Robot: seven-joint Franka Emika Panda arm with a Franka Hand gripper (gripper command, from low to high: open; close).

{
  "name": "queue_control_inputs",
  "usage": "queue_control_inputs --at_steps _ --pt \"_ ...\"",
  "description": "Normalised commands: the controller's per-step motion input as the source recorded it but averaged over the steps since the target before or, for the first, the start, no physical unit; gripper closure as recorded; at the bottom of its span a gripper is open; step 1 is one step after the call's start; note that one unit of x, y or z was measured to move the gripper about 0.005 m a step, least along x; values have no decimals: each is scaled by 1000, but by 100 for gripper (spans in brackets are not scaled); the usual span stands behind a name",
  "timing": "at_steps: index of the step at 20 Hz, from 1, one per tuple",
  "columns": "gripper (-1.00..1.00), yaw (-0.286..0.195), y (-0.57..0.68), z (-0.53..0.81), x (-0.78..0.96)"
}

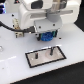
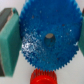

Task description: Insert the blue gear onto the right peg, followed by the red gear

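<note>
Both feeds I'm watching are small and soft. In the exterior view the white table (image 1: 12, 67) glares near blown-out, with a faint shadow under the arm at about 6 o'clock; the backdrop is black. In the wrist view the blue gear (image 2: 49, 35) is evenly lit, speckled with highlights, its teeth blurred at the rim.

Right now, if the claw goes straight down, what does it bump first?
Probably the white table. The claw, holding the blue gear, hangs above it just behind the base plate; depth is unclear.
</note>
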Motion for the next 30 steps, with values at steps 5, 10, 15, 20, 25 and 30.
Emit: queue_control_inputs --at_steps 5,10,15,20,25,30 --pt "100 0 -26 472 472" --pt "100 0 -58 406 585" --pt "100 0 -61 380 686" --pt "100 0 -47 256 687" --pt "100 0 -58 92 636" --pt "100 0 -60 43 567"
